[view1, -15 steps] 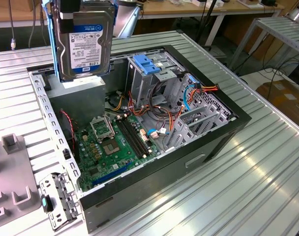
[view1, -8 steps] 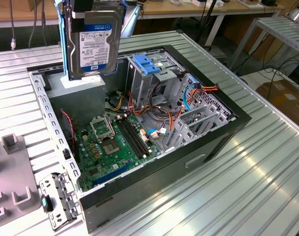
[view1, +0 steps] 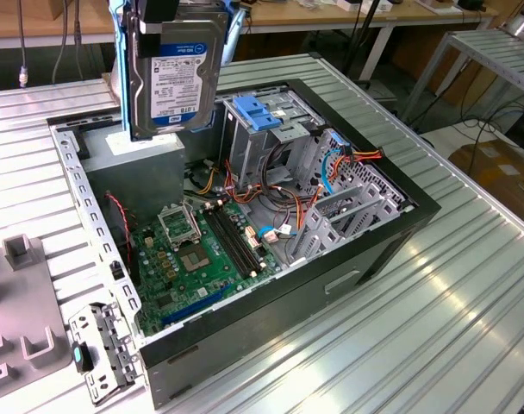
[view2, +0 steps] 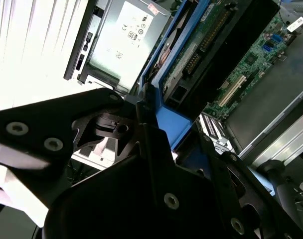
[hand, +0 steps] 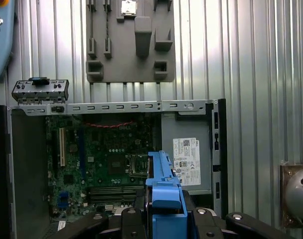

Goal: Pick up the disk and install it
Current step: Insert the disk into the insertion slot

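The disk hangs upright, its blue-and-white label facing the exterior view, with blue rails along its edges. My gripper is shut on its upper end, at the top of that view. The disk floats above the grey power supply box at the back corner of the open computer case. Both wrist views show black fingers clamping a blue rail. The disk's green circuit side shows in the second wrist view. Below lies the motherboard.
A drive cage with a pale-blue latch plate and orange and red cables fills the case's far side. A grey fixture plate and a loose front-panel bracket lie on the ribbed table at the exterior view's left.
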`<state>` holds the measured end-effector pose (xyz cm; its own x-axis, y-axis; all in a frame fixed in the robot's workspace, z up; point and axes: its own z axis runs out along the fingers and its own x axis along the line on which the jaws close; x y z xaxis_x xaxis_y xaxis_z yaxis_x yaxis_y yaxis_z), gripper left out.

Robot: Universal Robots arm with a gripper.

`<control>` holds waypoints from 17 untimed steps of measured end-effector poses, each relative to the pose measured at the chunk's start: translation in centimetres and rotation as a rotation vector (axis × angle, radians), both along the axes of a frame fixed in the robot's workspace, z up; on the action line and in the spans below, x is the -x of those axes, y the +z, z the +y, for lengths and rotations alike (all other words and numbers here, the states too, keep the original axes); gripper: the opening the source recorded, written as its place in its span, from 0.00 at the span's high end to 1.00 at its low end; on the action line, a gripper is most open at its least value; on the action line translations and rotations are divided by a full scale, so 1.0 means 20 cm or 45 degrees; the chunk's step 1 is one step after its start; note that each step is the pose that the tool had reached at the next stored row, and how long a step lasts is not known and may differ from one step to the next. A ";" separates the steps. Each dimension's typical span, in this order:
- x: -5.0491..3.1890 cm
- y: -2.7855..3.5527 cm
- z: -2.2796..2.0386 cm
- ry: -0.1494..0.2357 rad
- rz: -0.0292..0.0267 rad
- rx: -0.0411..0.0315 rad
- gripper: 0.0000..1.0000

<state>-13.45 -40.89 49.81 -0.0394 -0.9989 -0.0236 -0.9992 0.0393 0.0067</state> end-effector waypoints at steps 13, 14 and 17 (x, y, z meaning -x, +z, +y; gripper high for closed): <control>-0.004 0.000 -0.016 0.000 -0.0001 -0.0001 0.63; -0.004 0.000 -0.019 0.000 -0.0001 -0.0001 0.63; -0.004 0.000 -0.028 0.000 0.0000 -0.0001 0.63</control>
